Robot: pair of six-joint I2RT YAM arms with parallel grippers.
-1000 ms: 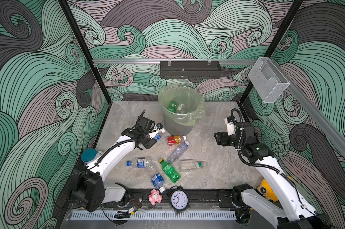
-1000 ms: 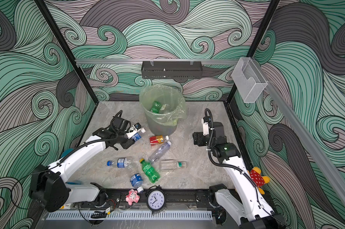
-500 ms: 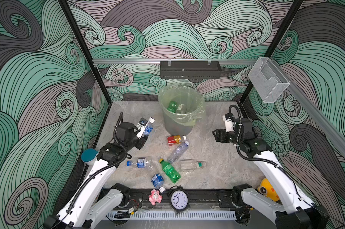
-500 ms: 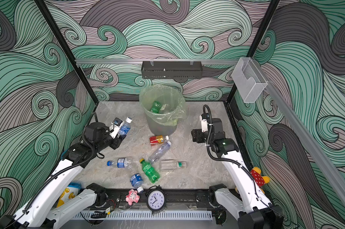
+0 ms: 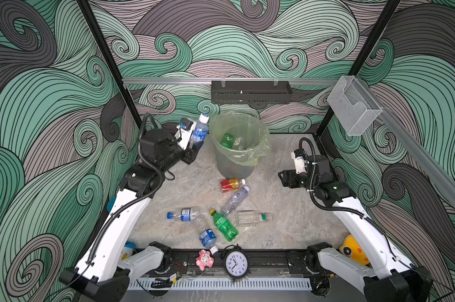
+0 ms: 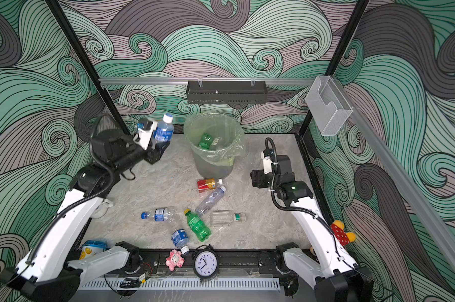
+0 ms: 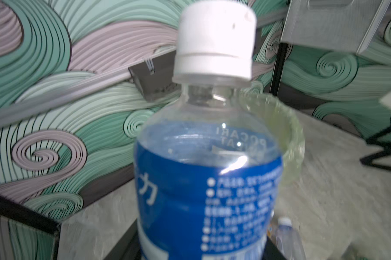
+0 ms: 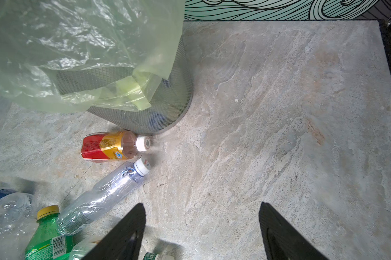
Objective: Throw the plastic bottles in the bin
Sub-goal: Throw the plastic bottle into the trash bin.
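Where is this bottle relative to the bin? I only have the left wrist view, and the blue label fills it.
Observer: The clear plastic bottle with blue label and white cap is upright beside the round grey bin lined with a pale green bag. It is just outside the rim, on the robot's left of it, not over the opening.
Operator: How many bottles on the table?
Observer: Six lie on the grey marbled tabletop; nearest the bin is a red-and-yellow-labelled one.
Operator: What is the right arm doing?
Observer: The right arm hovers on the bin's other side, jaws open and empty.
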